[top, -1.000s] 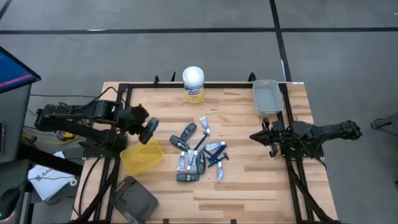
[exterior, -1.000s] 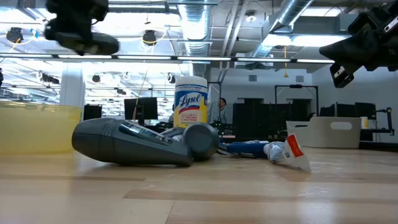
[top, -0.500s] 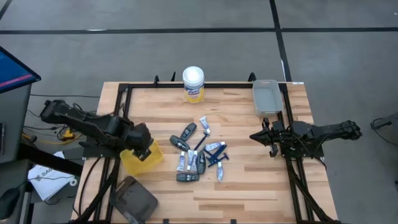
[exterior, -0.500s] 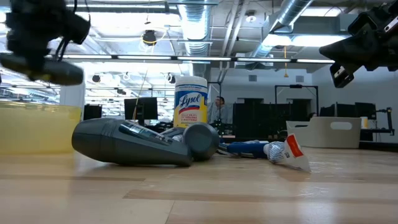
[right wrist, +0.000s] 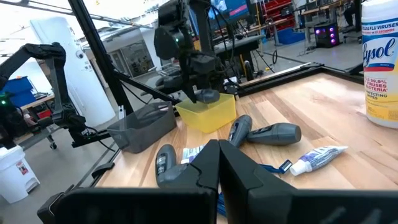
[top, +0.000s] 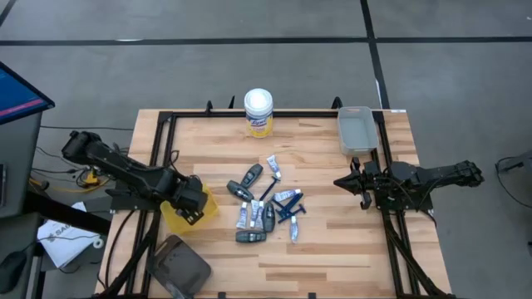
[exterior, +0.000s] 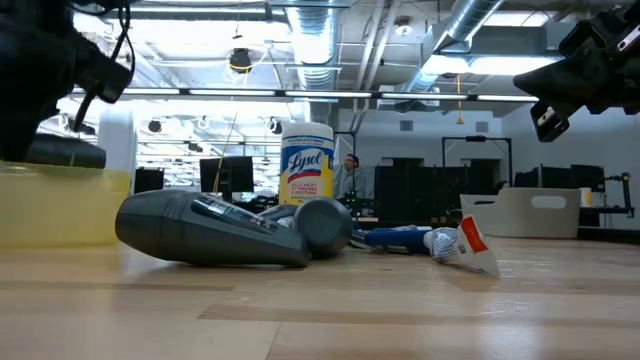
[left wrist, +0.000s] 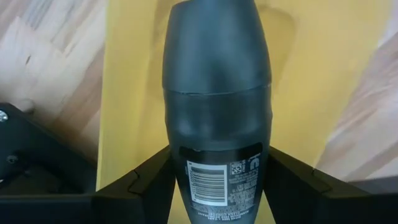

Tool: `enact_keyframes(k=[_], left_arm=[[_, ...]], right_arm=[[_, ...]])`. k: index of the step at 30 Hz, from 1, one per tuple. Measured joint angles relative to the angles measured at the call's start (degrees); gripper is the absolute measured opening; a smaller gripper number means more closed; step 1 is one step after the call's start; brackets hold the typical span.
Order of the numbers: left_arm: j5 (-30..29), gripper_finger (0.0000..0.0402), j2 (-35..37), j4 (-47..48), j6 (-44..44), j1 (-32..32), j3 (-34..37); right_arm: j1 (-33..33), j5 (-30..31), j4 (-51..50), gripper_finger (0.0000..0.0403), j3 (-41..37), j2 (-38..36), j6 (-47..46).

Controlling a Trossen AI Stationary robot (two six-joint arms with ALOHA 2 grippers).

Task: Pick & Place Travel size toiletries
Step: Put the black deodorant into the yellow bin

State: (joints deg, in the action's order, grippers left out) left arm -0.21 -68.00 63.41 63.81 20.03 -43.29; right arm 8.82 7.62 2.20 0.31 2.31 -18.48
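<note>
One grey stick in left gripper — held level over yellow bin.

grey floor, ceiling ducts, strip lights

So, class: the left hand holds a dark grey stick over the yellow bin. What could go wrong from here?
1. The left hand grips the dark grey stick near its base; it may tip on release and land outside the yellow bin.
2. The bin sits inside the black frame rail; a bump could shift it.
</note>
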Motion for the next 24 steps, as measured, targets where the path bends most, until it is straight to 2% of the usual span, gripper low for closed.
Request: enact_keyframes(k=[5, 11, 18, 24], left_arm=[[-1.9, 0.0193, -3.3, -0.9, 0.3, 0.0, 0.0], [-2.0, 0.021, -6.5, -1.7, 0.9, -0.1, 0.0], [-2.2, 0.0199, -9.4, -4.2, 0.7, -0.1, 0.0], [-2.2, 0.0216, -10.4, -4.9, 0.7, -0.1, 0.0]], right_arm=[[0.0, 0.0, 0.0, 0.0, 0.0, 0.0, 0.0], [0.0, 0.0, 0.0, 0.0, 0.0, 0.0, 0.0], [0.0, 0.0, 0.0, 0.0, 0.0, 0.0, 0.0], [0.0, 0.0, 0.0, 0.0, 0.0, 0.0, 0.0]])
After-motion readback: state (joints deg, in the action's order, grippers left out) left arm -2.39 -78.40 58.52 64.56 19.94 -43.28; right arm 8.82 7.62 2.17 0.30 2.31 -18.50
